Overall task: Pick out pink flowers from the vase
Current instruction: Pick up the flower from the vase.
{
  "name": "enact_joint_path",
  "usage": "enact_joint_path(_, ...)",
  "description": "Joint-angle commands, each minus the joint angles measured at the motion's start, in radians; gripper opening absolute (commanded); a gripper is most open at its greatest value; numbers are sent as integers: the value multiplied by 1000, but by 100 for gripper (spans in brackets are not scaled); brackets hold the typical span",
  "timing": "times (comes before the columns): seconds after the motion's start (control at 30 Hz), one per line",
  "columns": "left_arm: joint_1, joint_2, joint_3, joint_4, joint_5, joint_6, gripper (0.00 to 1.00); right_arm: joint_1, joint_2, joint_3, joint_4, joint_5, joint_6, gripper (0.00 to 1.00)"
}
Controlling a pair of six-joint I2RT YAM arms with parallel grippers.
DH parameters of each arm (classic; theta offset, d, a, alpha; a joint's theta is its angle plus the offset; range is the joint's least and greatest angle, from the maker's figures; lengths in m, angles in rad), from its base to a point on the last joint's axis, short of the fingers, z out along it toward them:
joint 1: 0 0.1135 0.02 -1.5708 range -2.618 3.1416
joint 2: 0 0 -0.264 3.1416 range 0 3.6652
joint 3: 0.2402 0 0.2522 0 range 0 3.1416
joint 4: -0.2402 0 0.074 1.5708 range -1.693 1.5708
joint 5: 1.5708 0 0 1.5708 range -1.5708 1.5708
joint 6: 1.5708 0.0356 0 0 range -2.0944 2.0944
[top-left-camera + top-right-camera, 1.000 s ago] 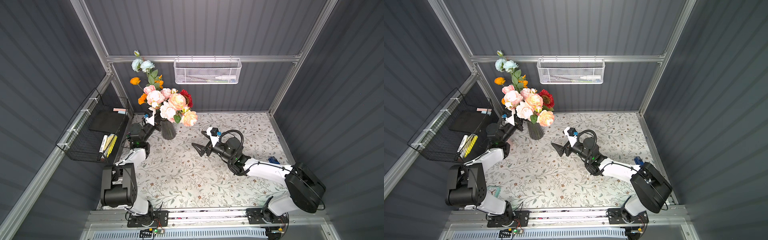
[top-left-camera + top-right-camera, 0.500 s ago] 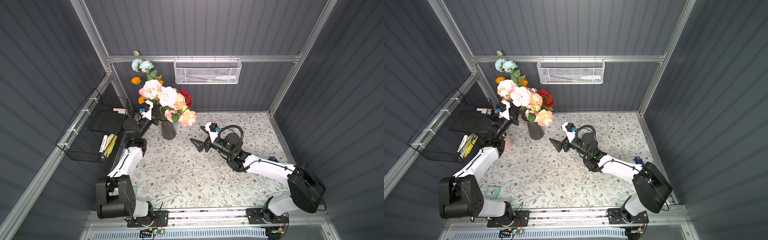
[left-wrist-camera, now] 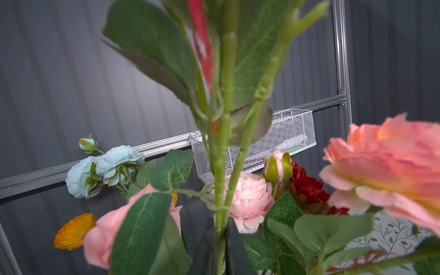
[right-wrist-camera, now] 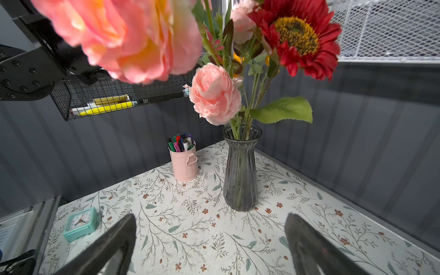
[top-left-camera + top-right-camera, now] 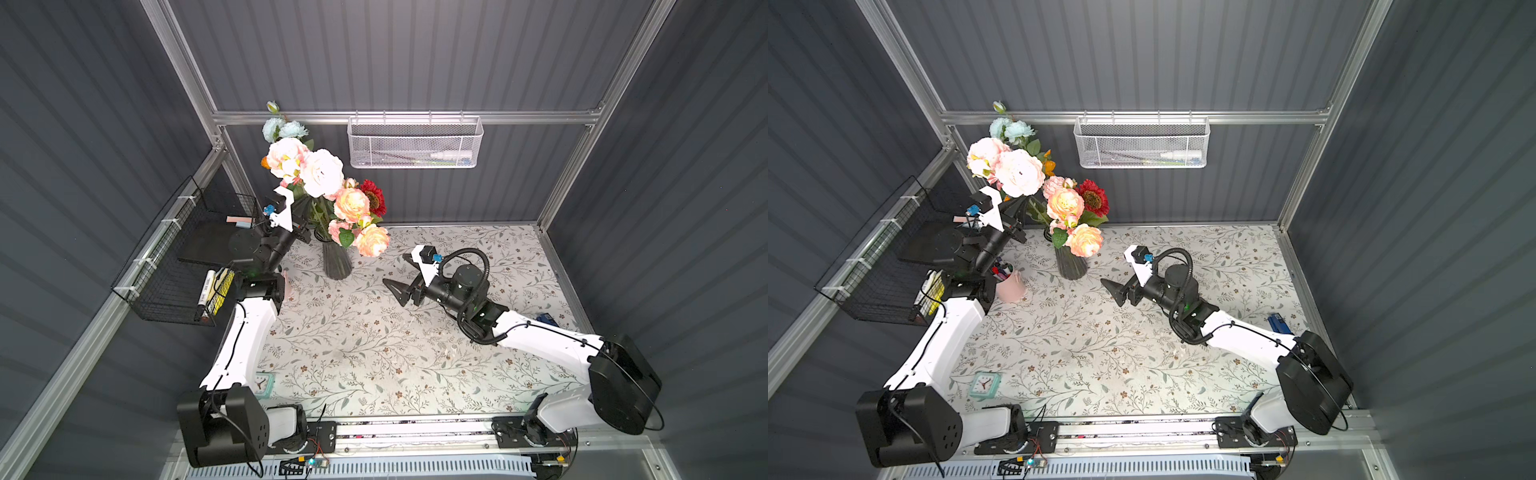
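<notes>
Pink flowers point(image 5: 320, 172) higher above the vase point(image 5: 336, 259) than before, left gripper point(image 3: 220, 223) tight on them; right gripper point(image 4: 210, 221) wide, empty

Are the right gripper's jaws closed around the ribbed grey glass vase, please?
No, the right gripper holds its jaws wide apart, short of the ribbed grey glass vase.

On the table point(image 5: 1142, 365) the vase point(image 5: 1071, 266) stands at the back, pen cup point(image 5: 1010, 287) left of it, clock point(image 5: 984, 385) front left.
</notes>
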Motion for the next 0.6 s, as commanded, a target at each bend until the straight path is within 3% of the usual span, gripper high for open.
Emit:
enact_joint_path(0.0, 0, -70, 45, -19, -2, -24, 11, 7, -33, 14, -16, -6, -15, 99)
enact_joint_path(0.17, 0, -129, 69, -101, -15, -37, 11, 12, -62, -2, -44, -7, -13, 99)
enact_joint_path(0.57, -1, -265, 173, -535, -76, -71, 10, 15, -160, -8, -220, -20, 6, 99)
